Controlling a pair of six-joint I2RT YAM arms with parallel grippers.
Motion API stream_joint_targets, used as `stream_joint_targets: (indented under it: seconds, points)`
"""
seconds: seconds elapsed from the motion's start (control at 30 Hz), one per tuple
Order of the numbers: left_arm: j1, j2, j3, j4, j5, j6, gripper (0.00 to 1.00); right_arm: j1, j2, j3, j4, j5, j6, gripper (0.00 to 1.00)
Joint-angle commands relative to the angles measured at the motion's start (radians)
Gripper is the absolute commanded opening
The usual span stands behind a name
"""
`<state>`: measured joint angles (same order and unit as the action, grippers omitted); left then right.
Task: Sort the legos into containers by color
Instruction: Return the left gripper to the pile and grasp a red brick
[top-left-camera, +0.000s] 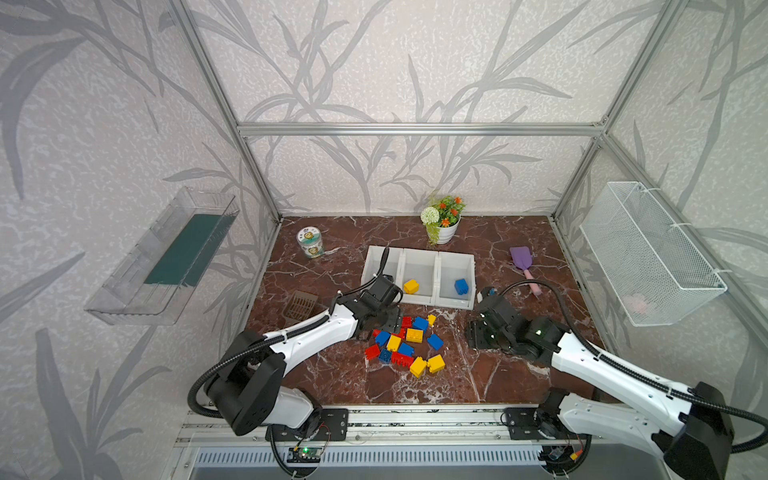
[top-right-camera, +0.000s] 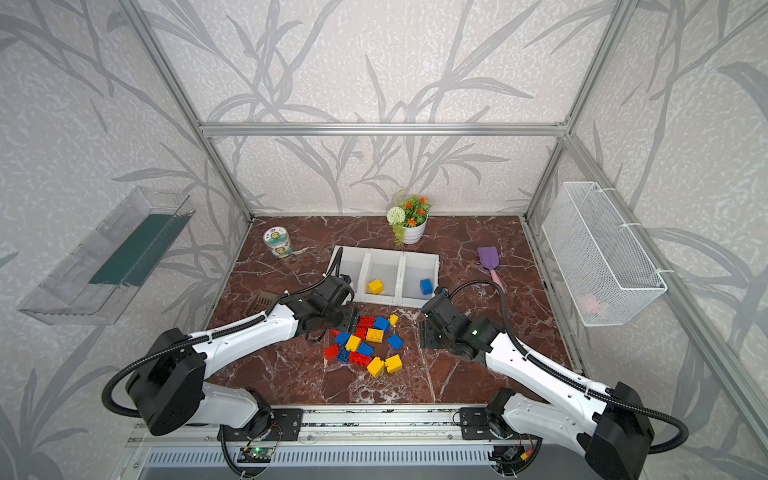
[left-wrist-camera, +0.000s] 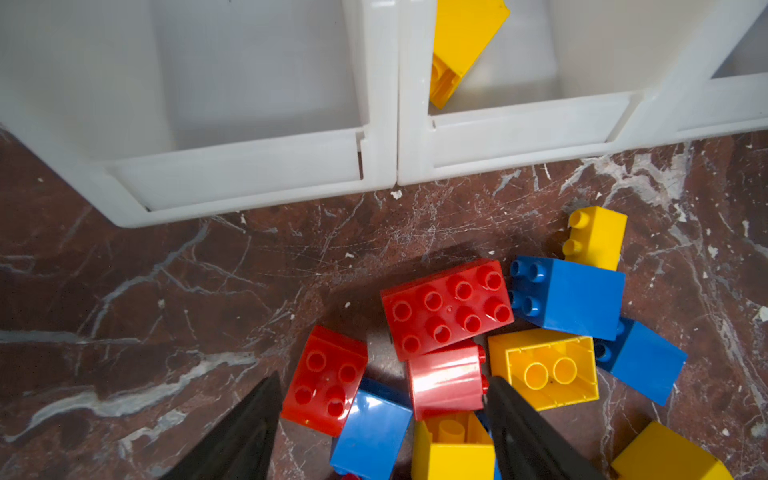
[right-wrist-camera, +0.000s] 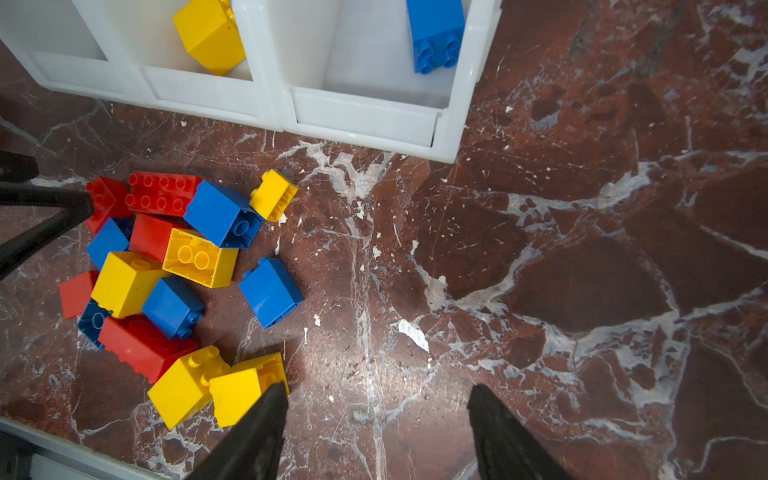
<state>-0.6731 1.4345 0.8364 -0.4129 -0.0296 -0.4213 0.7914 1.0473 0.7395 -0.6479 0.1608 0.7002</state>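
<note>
The left gripper (left-wrist-camera: 384, 380) is spread open astride two red bricks (left-wrist-camera: 326, 380) at the 10 o'clock edge of the legos (top-left-camera: 405, 343), heaped on the desk (top-left-camera: 478, 374) at 6 o'clock of the containers (top-left-camera: 419, 251). Its arm (top-left-camera: 307, 338) is stretched low, wrist tipped down. The right gripper (right-wrist-camera: 379, 388) is held open over the desk at the heap's 3 o'clock.

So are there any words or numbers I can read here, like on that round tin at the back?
Round tin: the label has print, but it is too small and blurred to read.
Legos and white bins: no words or numbers show.
Nothing else has readable text.
</note>
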Motion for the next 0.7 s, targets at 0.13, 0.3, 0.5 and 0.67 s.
stream_joint_targets:
  seconds: [0.13, 0.3, 0.5, 0.67]
  points:
    - [0.000, 0.101, 0.079, 0.016, 0.040, -0.048, 0.82, 0.005, 0.016, -0.005, 0.014, 0.021, 0.021, 0.70]
    - [0.000, 0.165, 0.119, 0.014, 0.059, -0.048, 0.82, 0.005, 0.026, -0.003, 0.014, 0.016, 0.021, 0.70]
    - [-0.003, 0.210, 0.151, 0.008, 0.075, -0.052, 0.81, 0.005, 0.015, -0.008, 0.008, 0.011, 0.028, 0.70]
    - [-0.013, 0.232, 0.170, 0.002, 0.076, -0.048, 0.81, 0.005, -0.001, -0.013, 0.003, 0.014, 0.035, 0.70]
